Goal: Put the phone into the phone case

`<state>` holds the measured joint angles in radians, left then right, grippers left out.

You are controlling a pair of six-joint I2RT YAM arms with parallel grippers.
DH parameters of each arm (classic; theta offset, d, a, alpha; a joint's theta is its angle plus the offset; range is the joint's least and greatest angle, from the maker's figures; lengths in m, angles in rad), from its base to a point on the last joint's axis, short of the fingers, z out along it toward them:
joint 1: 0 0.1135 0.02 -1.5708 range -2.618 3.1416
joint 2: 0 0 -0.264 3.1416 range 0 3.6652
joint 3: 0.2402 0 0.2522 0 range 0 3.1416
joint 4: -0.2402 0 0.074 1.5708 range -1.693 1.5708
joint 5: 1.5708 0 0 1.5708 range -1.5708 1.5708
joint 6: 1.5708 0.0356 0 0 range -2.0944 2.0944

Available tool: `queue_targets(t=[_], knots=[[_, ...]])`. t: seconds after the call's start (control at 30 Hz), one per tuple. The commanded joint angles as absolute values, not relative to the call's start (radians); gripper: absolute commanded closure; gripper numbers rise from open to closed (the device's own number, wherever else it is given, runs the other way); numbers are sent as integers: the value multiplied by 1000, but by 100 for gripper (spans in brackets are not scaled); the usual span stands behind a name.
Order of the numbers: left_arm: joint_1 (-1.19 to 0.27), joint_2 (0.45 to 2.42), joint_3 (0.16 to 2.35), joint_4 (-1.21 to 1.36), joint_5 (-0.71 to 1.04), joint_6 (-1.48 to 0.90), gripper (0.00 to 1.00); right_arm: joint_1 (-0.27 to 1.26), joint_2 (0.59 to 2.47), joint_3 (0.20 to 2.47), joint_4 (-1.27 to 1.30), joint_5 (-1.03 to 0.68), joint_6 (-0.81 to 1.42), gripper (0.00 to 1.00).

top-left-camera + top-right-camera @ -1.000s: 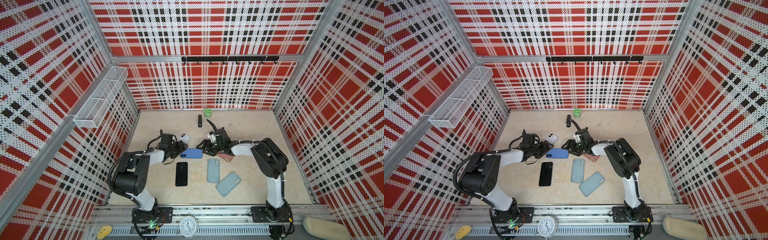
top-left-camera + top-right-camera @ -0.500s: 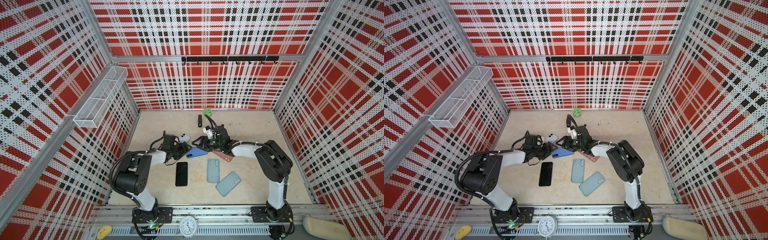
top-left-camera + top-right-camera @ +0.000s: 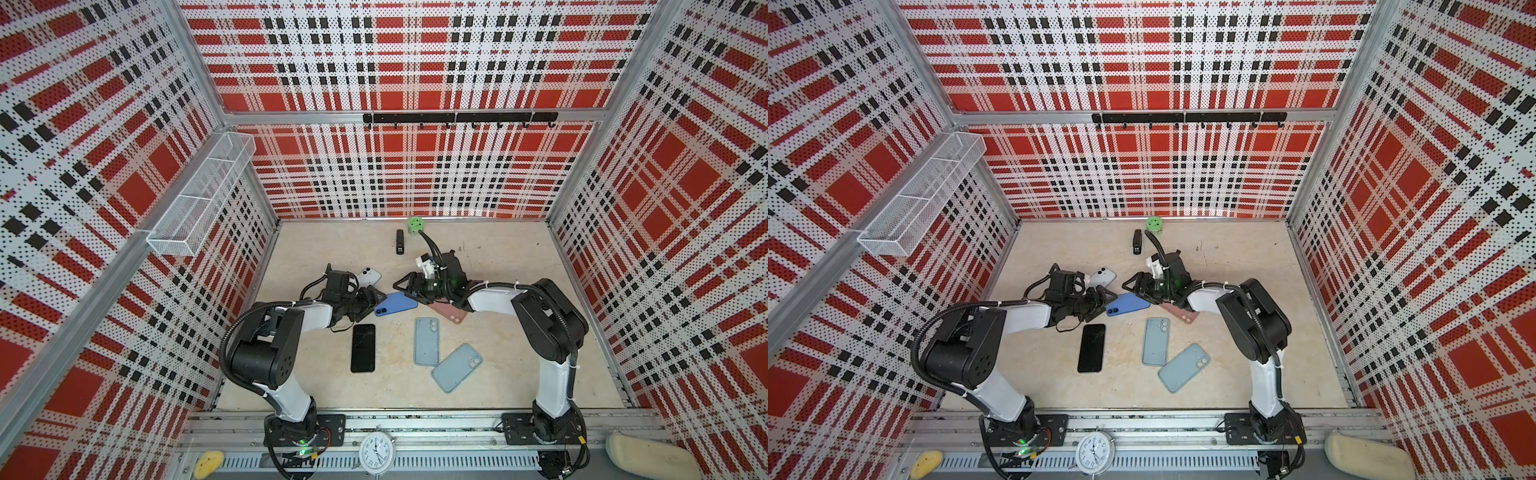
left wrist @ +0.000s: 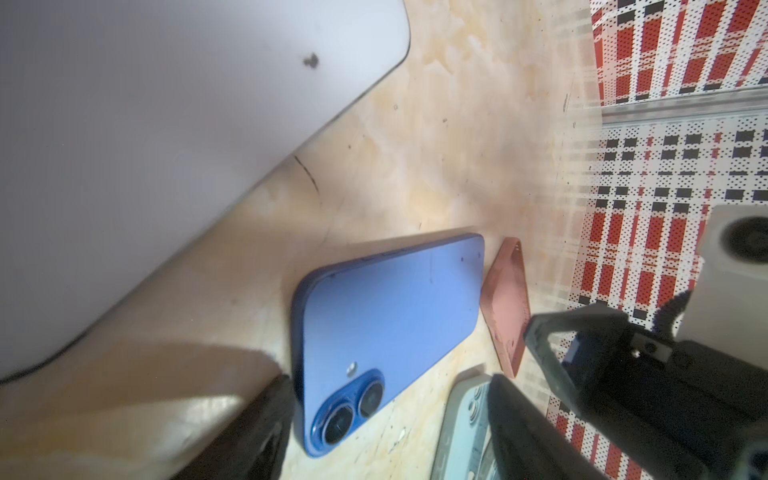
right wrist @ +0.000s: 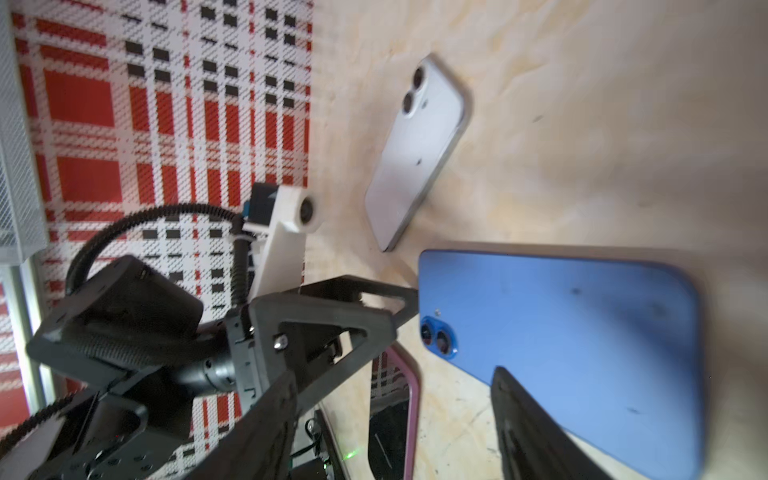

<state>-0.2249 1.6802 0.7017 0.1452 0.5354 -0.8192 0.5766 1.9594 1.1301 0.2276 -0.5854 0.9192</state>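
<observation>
Plaid-walled cell, beige bench [image 3: 498, 374]. Near: slanted pale-blue case [image 3: 456, 368], straight pale-blue case [image 3: 427, 340], black phone [image 3: 363, 348]. Middle: blue phone [image 3: 397, 303] flat between my left hand [image 3: 371, 300] and right hand [image 3: 404, 289], both with jaws spread, gripping nothing; pink case [image 3: 451, 312] beside it. Far: white phone [image 3: 369, 276].

Both top views are brightly, evenly lit and bowed at the edges — the wrist views are blurred up close, and soft shadows are cast on the counter [image 4: 457, 124].
</observation>
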Motion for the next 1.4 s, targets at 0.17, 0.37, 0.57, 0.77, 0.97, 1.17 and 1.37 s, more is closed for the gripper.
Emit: queue_targets(t=[0.17, 0.37, 0.57, 0.77, 0.97, 1.17, 1.37], knots=[[-219, 1725, 708, 72, 515, -830, 24, 570, 1996, 1307, -155, -422, 696, 17], [-219, 1731, 709, 72, 516, -830, 24, 571, 2068, 1362, -208, -424, 664, 14], [-219, 1740, 711, 72, 516, -830, 24, 572, 2080, 1361, -251, -388, 622, 9], [-219, 1752, 713, 74, 516, -827, 24, 573, 2112, 1371, -256, -456, 598, 6], [-221, 1753, 705, 92, 518, -830, 24, 584, 2124, 1368, -188, -602, 622, 9], [-228, 1758, 688, 129, 525, -849, 24, 588, 2096, 1362, -74, -728, 694, 14], [-235, 1756, 671, 158, 529, -862, 24, 602, 2052, 1378, -30, -784, 717, 19]])
